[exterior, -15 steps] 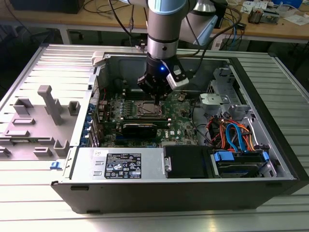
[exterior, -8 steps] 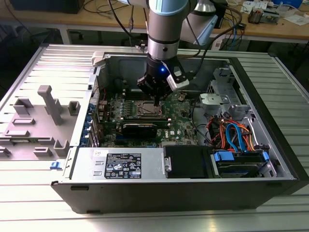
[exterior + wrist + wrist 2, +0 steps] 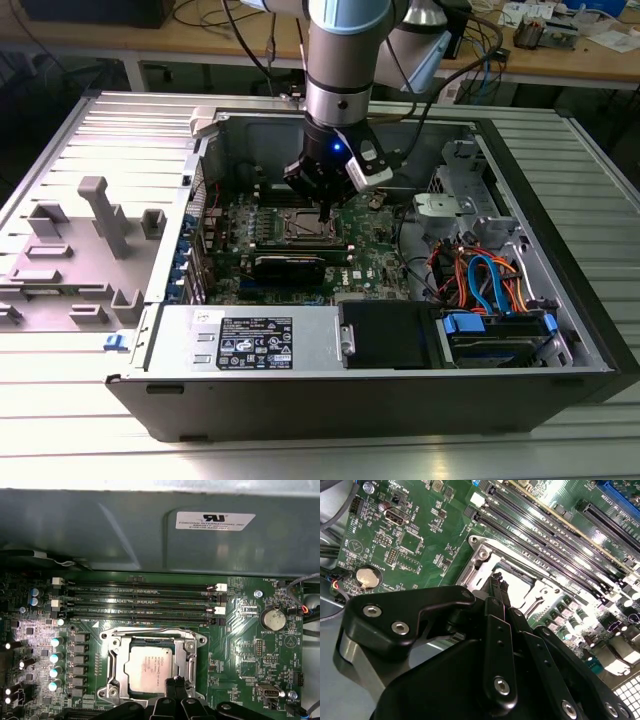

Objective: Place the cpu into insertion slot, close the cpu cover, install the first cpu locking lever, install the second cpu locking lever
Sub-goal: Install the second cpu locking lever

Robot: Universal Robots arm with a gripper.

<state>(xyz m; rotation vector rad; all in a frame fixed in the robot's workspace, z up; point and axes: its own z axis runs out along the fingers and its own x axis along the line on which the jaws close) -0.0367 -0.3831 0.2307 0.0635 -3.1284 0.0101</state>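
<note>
The cpu (image 3: 150, 667), a silvery-tan square chip, lies flat in its socket on the green motherboard (image 3: 240, 645). The silvery cpu cover (image 3: 116, 655) lies down around it, and the chip shows through its square window. My gripper (image 3: 177, 682) hangs low over the socket's edge beside the chip, with its black fingers pressed together and nothing seen between them. In the second wrist view the gripper (image 3: 498, 580) tips reach the socket frame (image 3: 480, 555). In the exterior view the gripper (image 3: 323, 212) points straight down into the open computer case over the socket (image 3: 305, 228).
Black memory slots (image 3: 140, 600) run beside the socket, and a coin battery (image 3: 273, 619) sits on the board. A long black card (image 3: 290, 266), a power supply (image 3: 260, 340), a drive cage (image 3: 495, 335) and coloured cables (image 3: 480, 275) crowd the case. Its metal walls (image 3: 210, 130) surround the board.
</note>
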